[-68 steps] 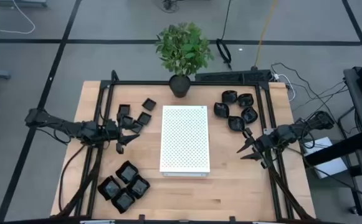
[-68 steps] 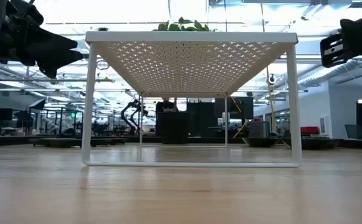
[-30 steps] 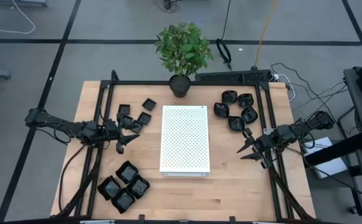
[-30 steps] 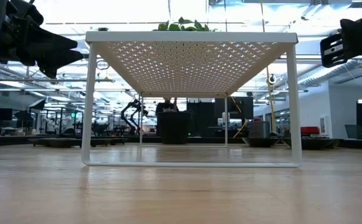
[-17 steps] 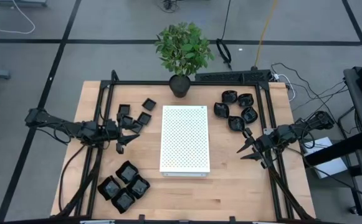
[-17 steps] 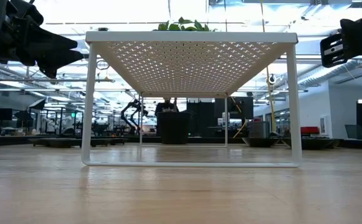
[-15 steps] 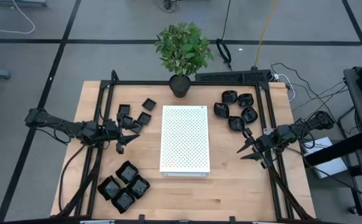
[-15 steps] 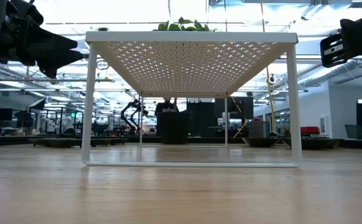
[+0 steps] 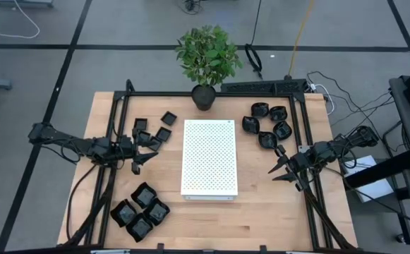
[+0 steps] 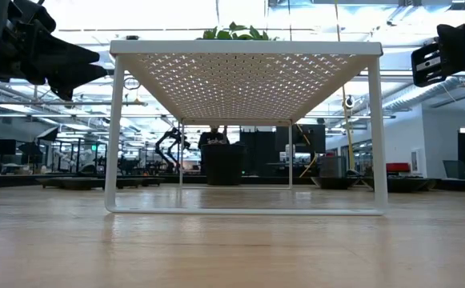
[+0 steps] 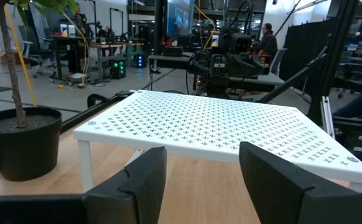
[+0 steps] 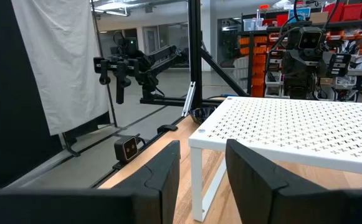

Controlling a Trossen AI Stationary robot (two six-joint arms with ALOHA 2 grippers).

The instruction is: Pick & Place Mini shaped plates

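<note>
Both grippers, left (image 9: pixel 140 156) and right (image 9: pixel 281 168), flank the white board (image 9: pixel 209 159), jaws spread, empty. Black mini plates (image 9: pixel 151 130), seemingly untouched, cluster on the surface (image 9: pixel 261 212).

No legible text, label, brand, number or sign in any view. Screens glow in the room beyond the table in the left wrist view, content too blurred to read. Orange and red bins on shelving in the right wrist view carry nothing that can be made out. A small black box at the table's edge in that view shows a pale mark on its face, too small to read. Perforated white board (image 9: pixel 209 158) bears only its hole pattern.
</note>
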